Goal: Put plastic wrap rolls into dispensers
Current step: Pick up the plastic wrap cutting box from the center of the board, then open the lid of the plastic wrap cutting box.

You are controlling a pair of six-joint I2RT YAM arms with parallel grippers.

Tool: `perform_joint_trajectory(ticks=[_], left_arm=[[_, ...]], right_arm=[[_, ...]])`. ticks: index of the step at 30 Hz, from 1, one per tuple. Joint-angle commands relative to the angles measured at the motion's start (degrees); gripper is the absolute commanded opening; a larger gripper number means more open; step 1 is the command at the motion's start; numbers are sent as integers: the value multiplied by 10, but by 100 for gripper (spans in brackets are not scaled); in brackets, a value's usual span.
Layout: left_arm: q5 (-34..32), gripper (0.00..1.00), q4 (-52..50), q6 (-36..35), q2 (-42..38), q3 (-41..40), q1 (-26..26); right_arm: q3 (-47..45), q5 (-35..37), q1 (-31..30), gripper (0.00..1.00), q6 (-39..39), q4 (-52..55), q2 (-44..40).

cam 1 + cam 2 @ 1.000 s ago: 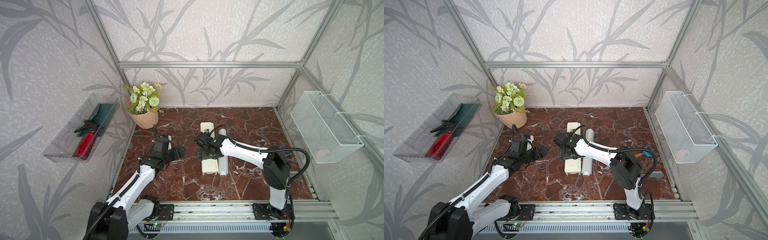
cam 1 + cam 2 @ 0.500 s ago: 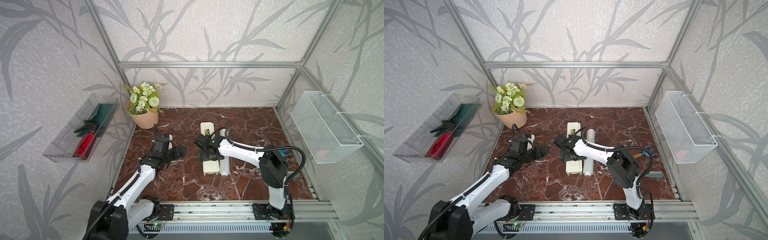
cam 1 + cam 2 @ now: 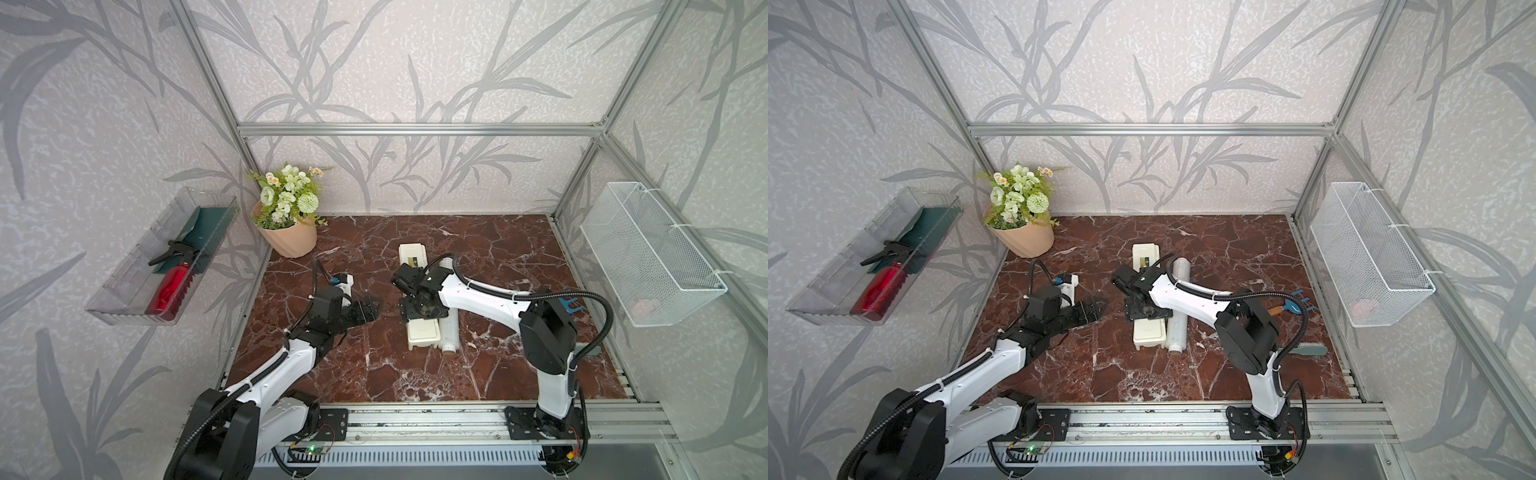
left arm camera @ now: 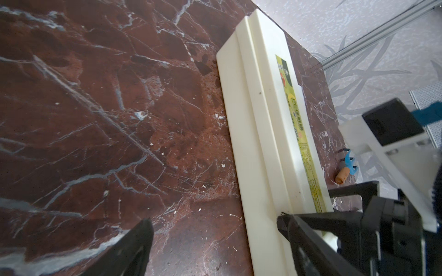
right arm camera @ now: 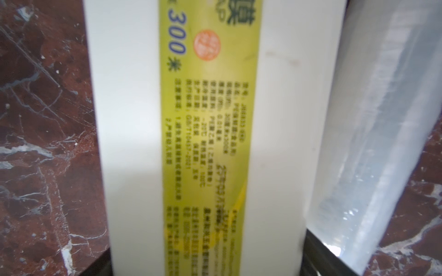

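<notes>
Roll [image 3: 450, 332] beside apparently closed cream dispenser [image 3: 422, 334]

Leaf-patterned walls [image 3: 415, 62] on an aluminium frame [image 3: 415, 129] enclose a red-brown marble floor [image 3: 478, 374], with a tray [image 3: 124, 284] and a basket [image 3: 648, 249] on opposite walls and a flowerpot [image 3: 291, 243] in one corner.
</notes>
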State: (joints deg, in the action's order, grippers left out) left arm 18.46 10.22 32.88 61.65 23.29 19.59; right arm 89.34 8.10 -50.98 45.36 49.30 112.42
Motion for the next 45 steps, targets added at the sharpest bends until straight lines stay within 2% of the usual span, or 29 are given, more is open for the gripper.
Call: perform_joint_trajectory(ticks=[1, 4, 7, 12, 16, 20, 23, 27, 32, 40, 45], left_arm=[[-72, 88, 67, -72, -19, -6, 37], [-107, 88, 100, -124, -40, -37, 72], [-149, 88, 159, -158, -72, -90, 98], [-156, 89, 190, -218, -107, -121, 124], [-174, 99, 219, -286, -94, -121, 162], [-195, 99, 295, -343, -72, -139, 201], [-198, 99, 312, -375, -54, -136, 215], [-226, 99, 374, -403, -11, -133, 230], [-282, 99, 493, -433, 73, -123, 248], [-287, 99, 699, -448, 218, -117, 254], [-288, 99, 708, -460, 247, -102, 258]], right_arm=[[40, -21, 23, 79, 2, 20, -19], [61, -69, 47, 79, 9, 5, -14], [89, -77, 63, 79, 28, 7, -7], [176, -77, 81, 76, 51, 57, 20], [233, -82, 91, 76, 76, 83, 33], [260, -81, 92, 74, 97, 78, 40], [292, -69, 92, 73, 104, 94, 56], [327, -73, 91, 73, 119, 112, 73], [314, -83, 88, 73, 145, 106, 70], [286, -86, 74, 72, 172, 91, 60], [265, -91, 69, 72, 179, 79, 55]])
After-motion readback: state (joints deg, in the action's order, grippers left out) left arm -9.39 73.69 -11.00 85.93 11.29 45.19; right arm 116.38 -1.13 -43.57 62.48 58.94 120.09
